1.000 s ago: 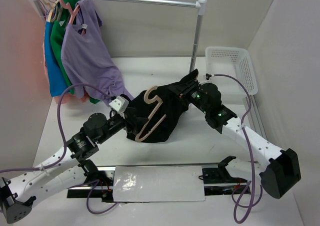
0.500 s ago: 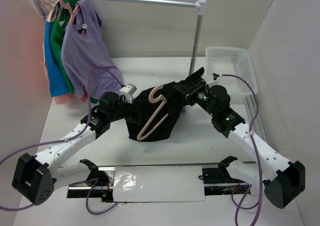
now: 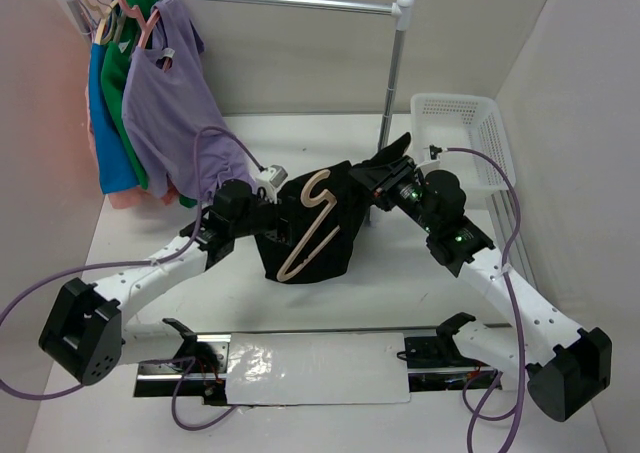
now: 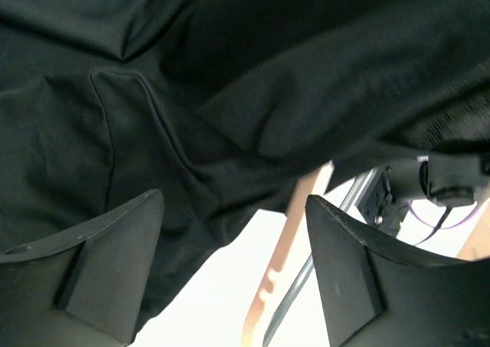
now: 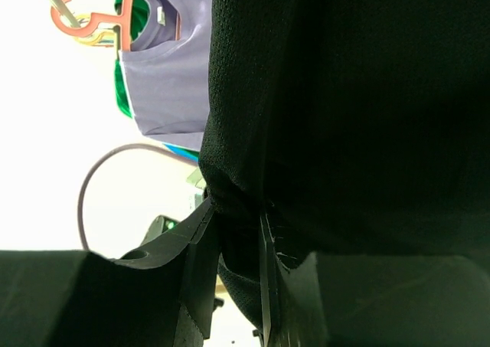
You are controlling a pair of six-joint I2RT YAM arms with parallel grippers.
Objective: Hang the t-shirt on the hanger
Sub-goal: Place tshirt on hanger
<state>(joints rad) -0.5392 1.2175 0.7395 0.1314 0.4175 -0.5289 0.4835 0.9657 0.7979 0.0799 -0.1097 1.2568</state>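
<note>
The job is only partly done. The black t-shirt (image 3: 340, 248) is held up over the table (image 3: 400, 283), and the hanger (image 3: 323, 209) is only partly inside it. One end of the hanger is in through the neck hole. The right gripper (image 5: 237, 232) is pinched tight on an edge of the t-shirt and holds it up. The left gripper (image 4: 233, 205) is wide open with nothing in it, right up against the cloth, and a bit of the hanger shows just past it. Since a second ago, the left arm has stretched out and come in closer to the t-shirt. The hanger has stayed in the same place on the t-shirt.
</note>
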